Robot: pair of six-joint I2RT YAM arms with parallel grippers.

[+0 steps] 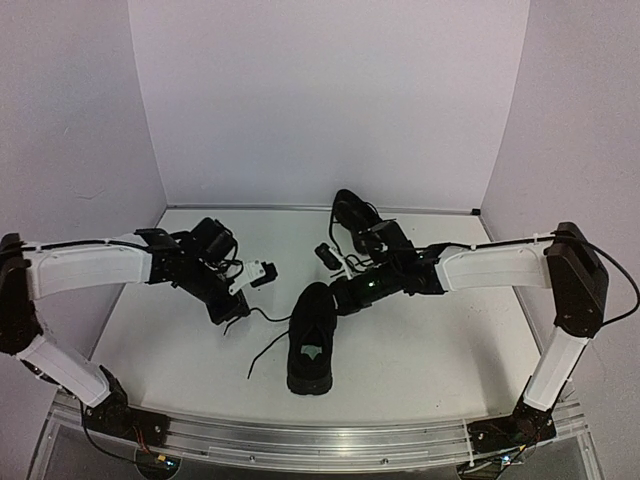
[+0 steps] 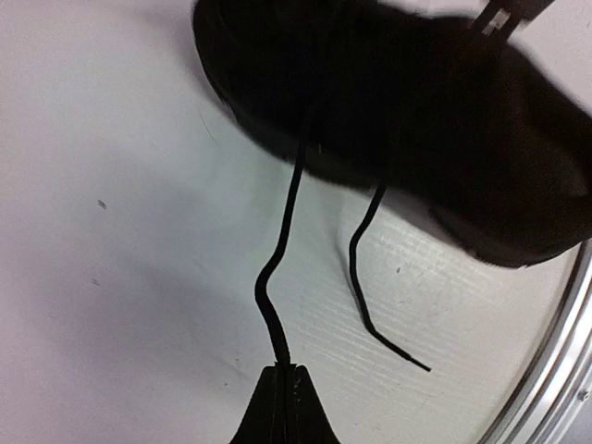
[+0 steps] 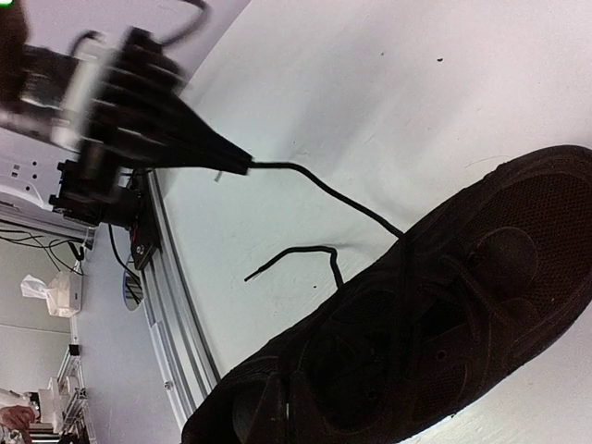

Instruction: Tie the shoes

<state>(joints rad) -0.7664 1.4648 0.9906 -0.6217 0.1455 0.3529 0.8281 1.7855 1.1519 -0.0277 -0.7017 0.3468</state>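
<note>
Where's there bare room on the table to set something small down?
Widest bare patch: the table between the near shoe and the right arm. A smaller one near-left, between the loose lace and the left arm. Crowded: the centre, where the left gripper pinches a lace and the right gripper is at the shoe.

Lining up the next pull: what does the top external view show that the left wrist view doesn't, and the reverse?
Only top external: the second black low-top sneaker at the back, and the white right arm reaching toward the near one. Only left wrist: the left gripper's fingers shut on a thin black lace. Both: the near black low-top sneaker and its other, loose lace on the white table.
</note>
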